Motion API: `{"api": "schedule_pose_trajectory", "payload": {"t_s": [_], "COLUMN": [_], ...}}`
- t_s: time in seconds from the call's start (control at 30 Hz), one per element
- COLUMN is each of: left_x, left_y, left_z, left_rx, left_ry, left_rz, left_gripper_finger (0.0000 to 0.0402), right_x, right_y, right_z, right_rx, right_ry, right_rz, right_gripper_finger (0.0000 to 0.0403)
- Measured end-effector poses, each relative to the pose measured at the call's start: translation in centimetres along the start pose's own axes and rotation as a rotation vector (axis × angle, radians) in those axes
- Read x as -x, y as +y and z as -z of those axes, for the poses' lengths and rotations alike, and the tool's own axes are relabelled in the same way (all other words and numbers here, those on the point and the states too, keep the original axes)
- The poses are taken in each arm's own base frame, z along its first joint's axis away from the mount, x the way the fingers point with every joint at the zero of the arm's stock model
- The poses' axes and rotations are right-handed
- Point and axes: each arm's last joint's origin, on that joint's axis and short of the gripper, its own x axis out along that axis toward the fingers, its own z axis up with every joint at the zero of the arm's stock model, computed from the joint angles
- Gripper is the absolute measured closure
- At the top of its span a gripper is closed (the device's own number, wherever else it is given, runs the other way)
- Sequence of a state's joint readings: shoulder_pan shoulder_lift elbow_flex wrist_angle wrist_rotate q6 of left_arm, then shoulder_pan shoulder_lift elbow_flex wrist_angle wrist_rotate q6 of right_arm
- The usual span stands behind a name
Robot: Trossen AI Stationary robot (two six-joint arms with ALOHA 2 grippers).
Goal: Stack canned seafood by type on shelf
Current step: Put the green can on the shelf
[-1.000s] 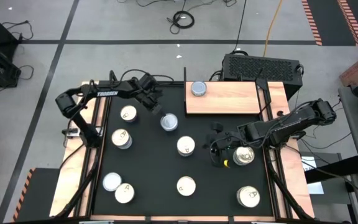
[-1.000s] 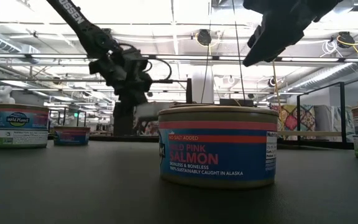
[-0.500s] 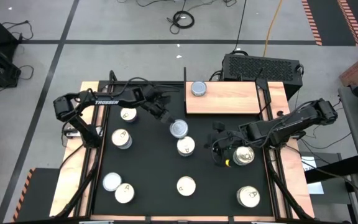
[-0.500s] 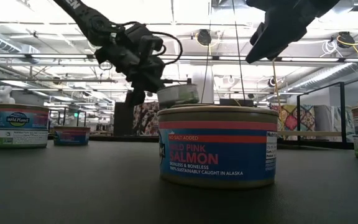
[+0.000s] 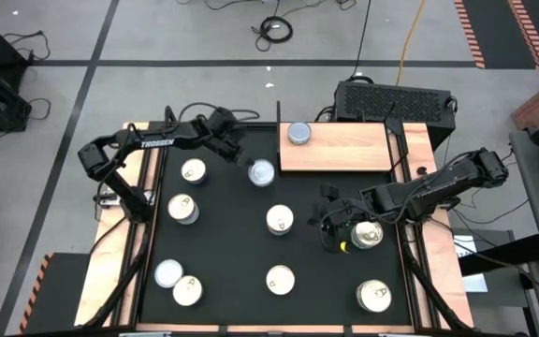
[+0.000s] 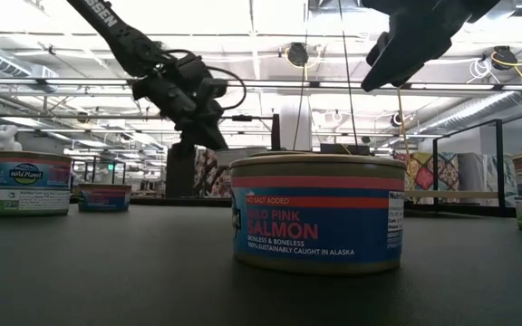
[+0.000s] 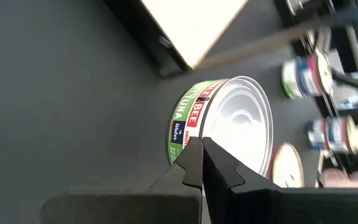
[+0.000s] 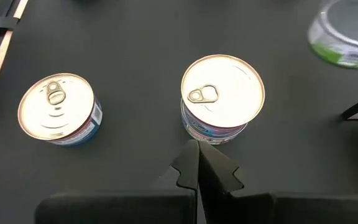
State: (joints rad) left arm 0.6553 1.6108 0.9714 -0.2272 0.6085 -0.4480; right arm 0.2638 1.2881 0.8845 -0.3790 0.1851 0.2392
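A flat round silver-topped tin with a green tuna label (image 5: 262,172) is held over the black mat just off the light wooden shelf board (image 5: 344,148); its label reads "BEE" and "UNA" (partly hidden). The left end effector (image 5: 233,153), fingers together, grips it by the rim. The right end effector (image 5: 328,223), also closed, hovers by a gold pull-tab tin (image 8: 222,98). The nearest blue tin (image 6: 317,211) reads "PINK SALMON".
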Motion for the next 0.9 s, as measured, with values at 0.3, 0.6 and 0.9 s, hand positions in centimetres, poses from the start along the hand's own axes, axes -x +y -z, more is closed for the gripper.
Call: {"api": "schedule_pose_trajectory", "payload": {"t_s": [0.3, 0.6, 0.9], "left_x": [2.3, 1.1, -0.8], "left_y": [2.7, 4.2, 5.3], "left_z": [-1.9, -3.0, -4.4], "left_rx": [0.032, 0.101, 0.135], "left_ry": [-0.144, -0.217, -0.255], "left_rz": [-0.065, -0.037, 0.01], "left_gripper_finger": [0.0402, 0.0402, 0.0402], "right_x": [0.0, 0.0, 0.0], "right_y": [0.0, -0.1, -0.1], "right_z": [-0.1, -0.3, -0.3], "right_rx": [0.015, 0.03, 0.033], "right_ry": [-0.006, -0.037, -0.036], "right_rz": [-0.001, 0.023, 0.023], "right_gripper_finger": [0.0403, 0.0403, 0.0403]}}
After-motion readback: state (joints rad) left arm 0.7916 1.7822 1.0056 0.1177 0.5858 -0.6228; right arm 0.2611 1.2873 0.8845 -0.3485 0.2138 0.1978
